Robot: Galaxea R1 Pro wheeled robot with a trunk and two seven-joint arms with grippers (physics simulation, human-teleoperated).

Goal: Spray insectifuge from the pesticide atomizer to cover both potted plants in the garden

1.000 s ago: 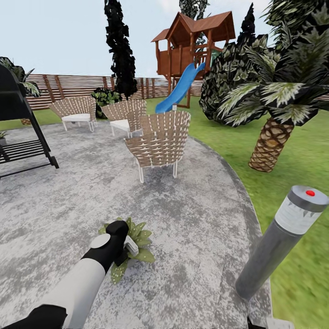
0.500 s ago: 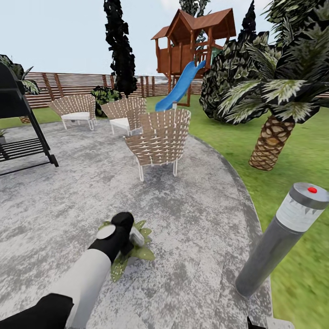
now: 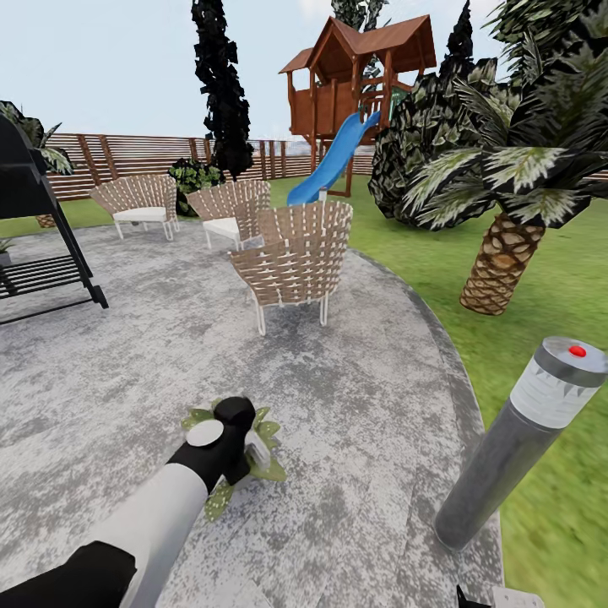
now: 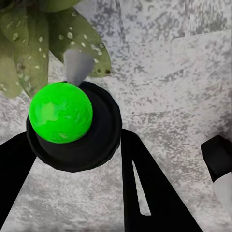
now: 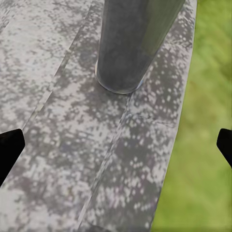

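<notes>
One potted plant [image 3: 268, 432], a low rosette of speckled green leaves, sits on the grey stone patio [image 3: 355, 439] of the garden. My left gripper [image 3: 243, 447] hangs right over it, shut on the pesticide atomizer [image 3: 257, 453]. In the left wrist view the atomizer [image 4: 104, 130] is a black round body with a bright green ball on it, held between my two black fingers [image 4: 145, 193]. A grey cone at its tip points at the plant's leaves [image 4: 29, 43]. My right gripper [image 5: 116, 145] is open over the patio edge, its tips far apart.
A tall grey bollard lamp [image 3: 515, 439] with a red-dotted cap stands at the patio's right edge, close before my right gripper [image 5: 130, 43]. Wicker chairs [image 3: 295, 262] stand further back. A black grill [image 3: 34, 236] is at the left, a palm [image 3: 507, 253] on the lawn at the right.
My left arm has edged a little to the right with the atomizer and stays above the plant. The rest of the scene is still.
</notes>
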